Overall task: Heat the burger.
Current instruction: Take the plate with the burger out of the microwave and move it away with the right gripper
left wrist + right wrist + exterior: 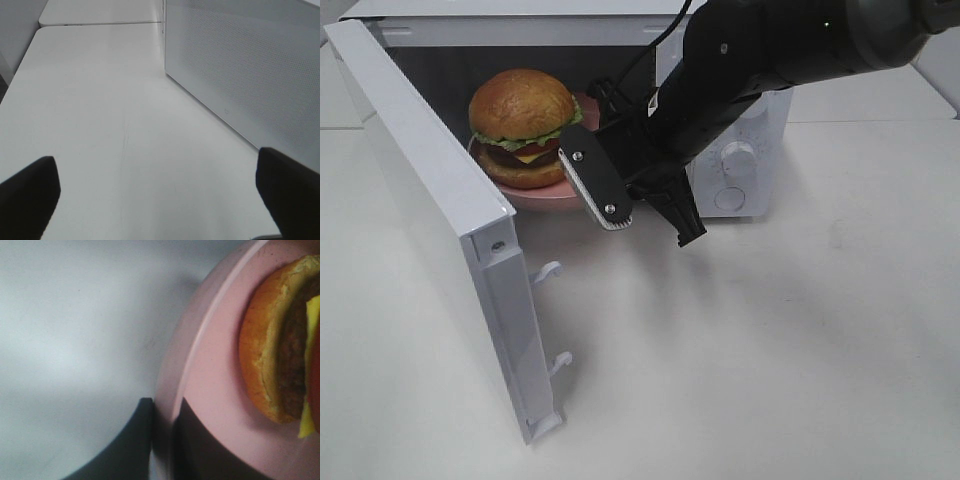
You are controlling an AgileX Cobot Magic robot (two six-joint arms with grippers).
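One hand matters here: the right hand point(162, 435) is pinched on the pink plate point(210, 390) rim, burger point(523, 127) just beyond it inside the microwave point(740, 150); left hand point(160, 192) hangs wide open, empty.

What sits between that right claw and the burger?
Only pink plate: the right claw pinches the plate's rim, and bare plate runs from there to the burger, which rests on it. The right wrist view shows this best.

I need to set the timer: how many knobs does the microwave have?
2 knobs show, stacked on the microwave's front panel: upper, lower. The right arm may hide more.
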